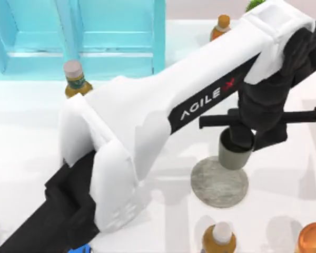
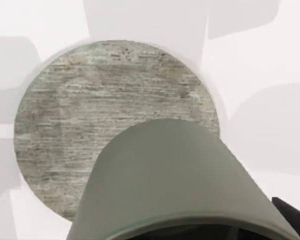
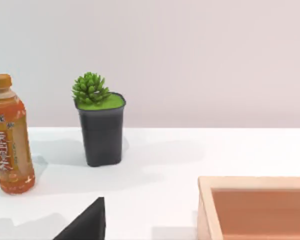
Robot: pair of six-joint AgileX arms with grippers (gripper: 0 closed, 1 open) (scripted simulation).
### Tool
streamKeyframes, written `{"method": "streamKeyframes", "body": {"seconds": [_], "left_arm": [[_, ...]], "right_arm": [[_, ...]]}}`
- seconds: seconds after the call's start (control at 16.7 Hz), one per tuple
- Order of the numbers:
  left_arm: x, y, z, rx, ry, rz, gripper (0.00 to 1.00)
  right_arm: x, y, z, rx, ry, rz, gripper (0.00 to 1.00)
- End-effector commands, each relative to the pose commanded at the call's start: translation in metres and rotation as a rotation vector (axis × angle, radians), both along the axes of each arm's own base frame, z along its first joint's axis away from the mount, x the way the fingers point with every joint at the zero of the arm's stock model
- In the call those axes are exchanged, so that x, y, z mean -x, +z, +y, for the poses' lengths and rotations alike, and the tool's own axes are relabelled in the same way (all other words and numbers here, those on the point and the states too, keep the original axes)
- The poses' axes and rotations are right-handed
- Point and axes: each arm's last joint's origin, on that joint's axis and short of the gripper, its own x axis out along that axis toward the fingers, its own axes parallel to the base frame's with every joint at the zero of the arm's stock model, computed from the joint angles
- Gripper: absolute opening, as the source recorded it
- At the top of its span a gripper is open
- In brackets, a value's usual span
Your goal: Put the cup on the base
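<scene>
One of our two arms is at work: our left arm reaches across the white table (image 1: 31, 153) from the top view's lower left, and its gripper (image 1: 237, 138) hangs over the right part of the table with its fingers clamped on the cup (image 1: 234, 153). The cup is small, olive-grey, without a handle, and upright, held at its rim. It sits over the upper edge of the base (image 1: 219, 182), a flat round disc of mottled grey stone; we cannot tell whether its bottom touches the disc yet. From the left wrist, the cup's wall (image 2: 175, 180) overlaps the near part of the base (image 2: 90, 125).

We judge the cup light, rigid and smooth-sided, so a pinch across the rim suits it, though it could slip or tip if released off-centre.

Our right arm is parked off to the right; we cannot tell the state of its fingers.
</scene>
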Motion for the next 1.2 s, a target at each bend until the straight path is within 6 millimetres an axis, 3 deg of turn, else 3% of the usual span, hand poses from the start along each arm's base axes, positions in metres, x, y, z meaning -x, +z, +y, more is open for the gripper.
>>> {"method": "streamKeyframes", "body": {"seconds": [0.36, 0.78, 1.2], "left_arm": [[0.004, -0.046, 0.004, -0.034, -0.007, 0.025, 0.00], [0.005, -0.055, 0.006, -0.026, -0.008, 0.018, 0.00], [0.005, -0.055, 0.006, -0.026, -0.008, 0.018, 0.53]], "right_arm": [[0.000, 0.000, 0.000, 0.000, 0.000, 0.000, 1.00], [0.000, 0.000, 0.000, 0.000, 0.000, 0.000, 1.00], [0.000, 0.000, 0.000, 0.000, 0.000, 0.000, 1.00]]}}
